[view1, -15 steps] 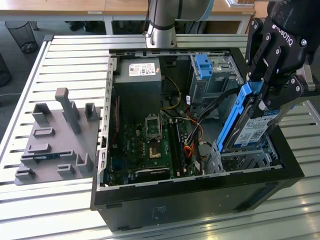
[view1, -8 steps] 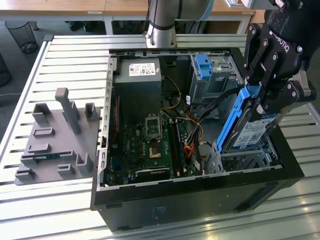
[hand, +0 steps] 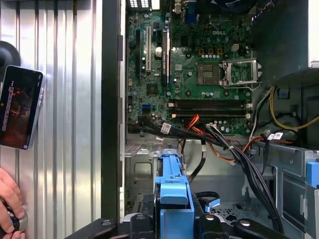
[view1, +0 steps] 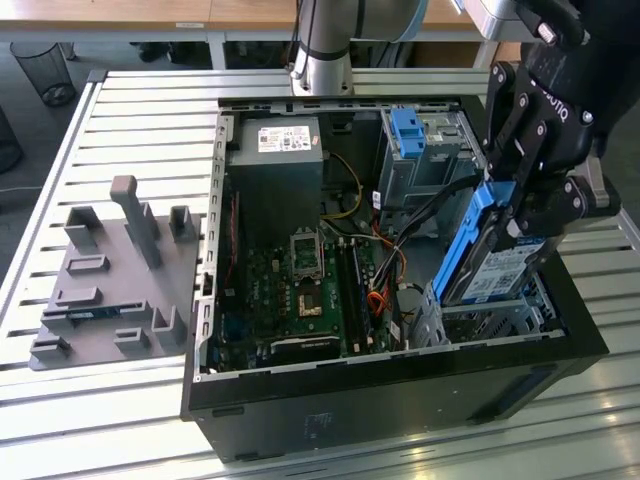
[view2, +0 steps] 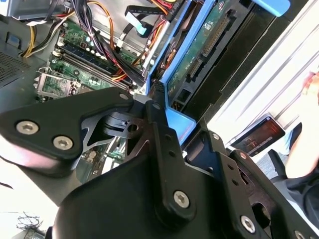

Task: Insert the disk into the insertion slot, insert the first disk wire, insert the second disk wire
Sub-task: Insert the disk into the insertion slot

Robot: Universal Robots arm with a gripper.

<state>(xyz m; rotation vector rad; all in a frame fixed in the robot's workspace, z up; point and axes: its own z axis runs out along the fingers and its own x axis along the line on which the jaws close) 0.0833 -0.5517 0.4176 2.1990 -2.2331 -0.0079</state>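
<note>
Holding the disk (view1: 498,265) pinched in my tool (view1: 524,216), I see it tilted steeply, its lower end just above the slot (view1: 482,320), black cables (view1: 435,206) beside it.

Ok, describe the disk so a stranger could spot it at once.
Start at the open black computer case. At its end on the exterior view's right, the disk sits tilted in the arm's jaws. It alone pairs a bright blue frame with a white label.
</note>
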